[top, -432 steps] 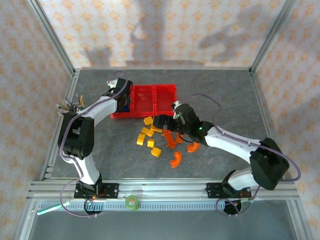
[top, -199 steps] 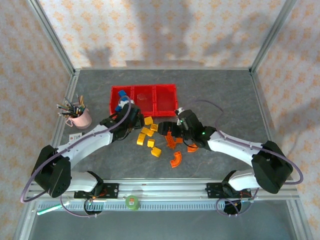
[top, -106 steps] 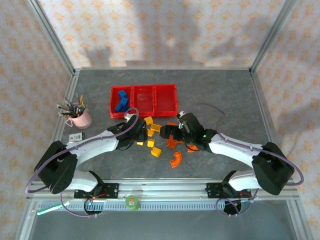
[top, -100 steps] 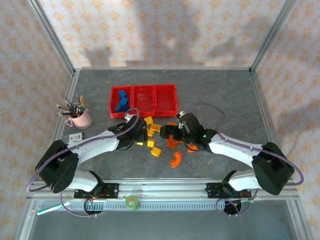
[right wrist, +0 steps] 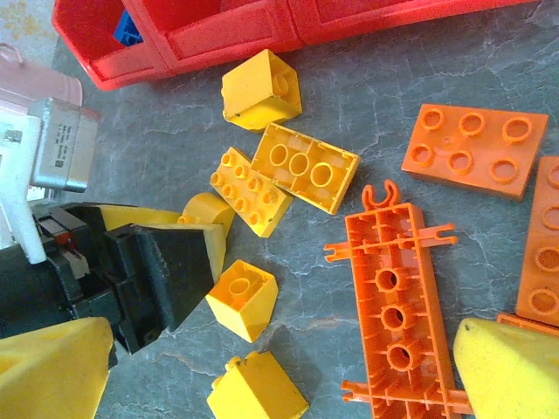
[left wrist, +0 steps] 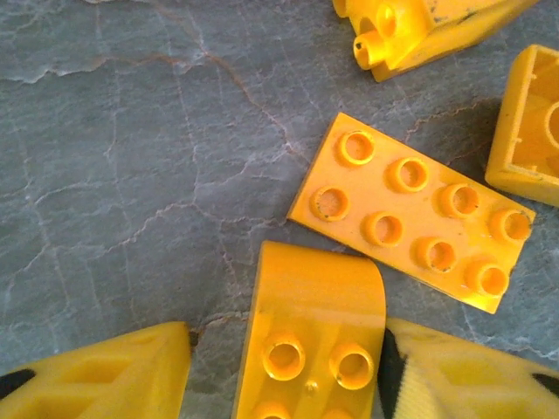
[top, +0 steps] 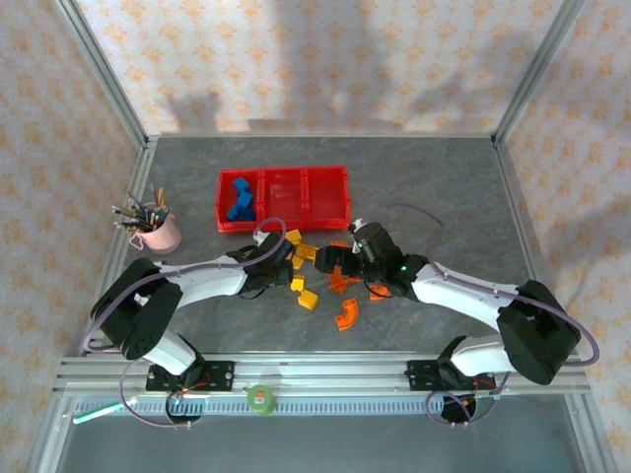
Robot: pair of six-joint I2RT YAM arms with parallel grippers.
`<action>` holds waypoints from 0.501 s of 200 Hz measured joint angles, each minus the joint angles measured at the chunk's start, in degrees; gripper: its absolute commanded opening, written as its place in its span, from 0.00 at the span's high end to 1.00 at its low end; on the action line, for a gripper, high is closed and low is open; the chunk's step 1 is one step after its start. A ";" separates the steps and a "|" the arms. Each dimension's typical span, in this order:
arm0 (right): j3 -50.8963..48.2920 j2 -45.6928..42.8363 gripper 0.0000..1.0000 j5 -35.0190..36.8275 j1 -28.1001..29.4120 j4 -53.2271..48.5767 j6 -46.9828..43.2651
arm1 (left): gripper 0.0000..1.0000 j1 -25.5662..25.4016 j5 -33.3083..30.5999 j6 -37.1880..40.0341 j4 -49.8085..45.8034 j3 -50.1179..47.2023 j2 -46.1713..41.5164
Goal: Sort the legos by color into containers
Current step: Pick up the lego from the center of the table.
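the left gripper (left wrist: 284,353) sits low over the bench (left wrist: 113,157) with its jaws apart, straddling a yellow curved brick (left wrist: 310,314) at the bottom centre of the left wrist view. the lower-right finger (left wrist: 454,375) touches the brick's side, while a thin strip of bench shows between the brick and the lower-left finger (left wrist: 105,371). a yellow eight-stud plate (left wrist: 410,223) lies just beyond the brick, right of centre.

from the top, this spot is at mid-frame, just below the red tray (top: 286,228). the tray's leftmost compartment holds blue bricks (top: 239,199).

the right gripper (right wrist: 279,375) is spread wide at the bottom of the right wrist view. an orange frame piece (right wrist: 391,297) lies flat between its fingers, nearer the right-hand one, and two small yellow blocks (right wrist: 243,298) lie nearer the left.
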 measured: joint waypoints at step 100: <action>0.00 0.00 0.00 -0.02 0.00 0.04 0.00 | 0.67 0.00 -0.74 -0.28 1.57 -2.36 -1.84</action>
